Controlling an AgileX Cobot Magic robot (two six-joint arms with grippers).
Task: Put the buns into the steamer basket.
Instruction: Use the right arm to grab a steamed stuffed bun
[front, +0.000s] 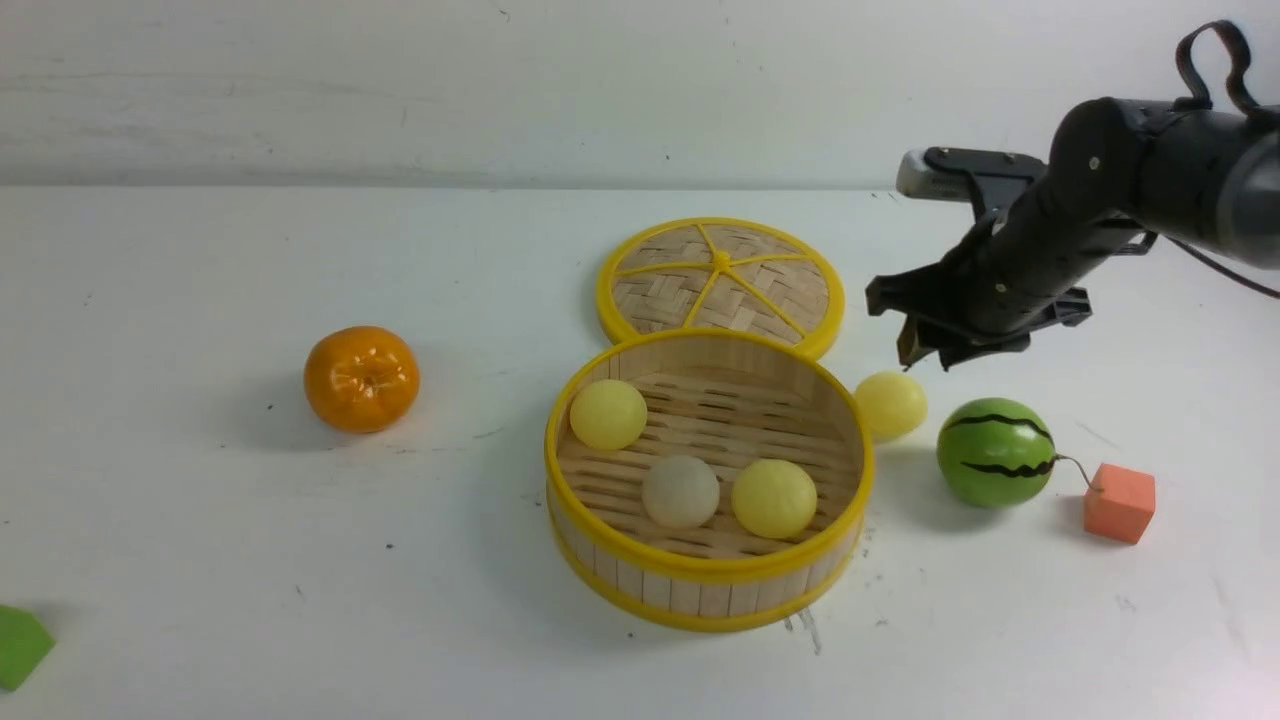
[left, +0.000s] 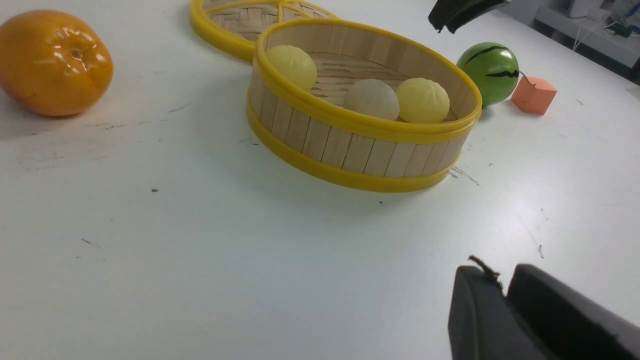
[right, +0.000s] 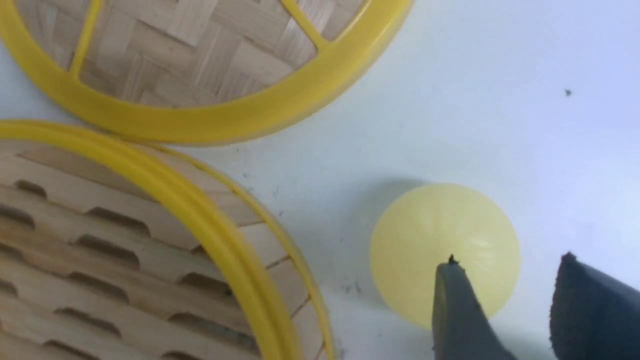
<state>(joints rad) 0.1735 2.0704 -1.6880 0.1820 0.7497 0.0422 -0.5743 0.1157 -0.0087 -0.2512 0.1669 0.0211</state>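
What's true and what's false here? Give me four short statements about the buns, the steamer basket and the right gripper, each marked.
1. Three buns lie in the steamer basket. True.
2. The right gripper holds the fourth bun. False: that bun rests on the table beside the basket, under the open gripper.
3. The lid covers the basket. False: it lies on the table behind it.
4. The watermelon ball sits right of the basket. True.

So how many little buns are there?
4. Three lie in the steamer basket: the far-left yellow bun, the off-white bun in front, the front-right yellow bun. The fourth bun sits on the table outside the basket's right wall, below the right gripper. None seem hidden.
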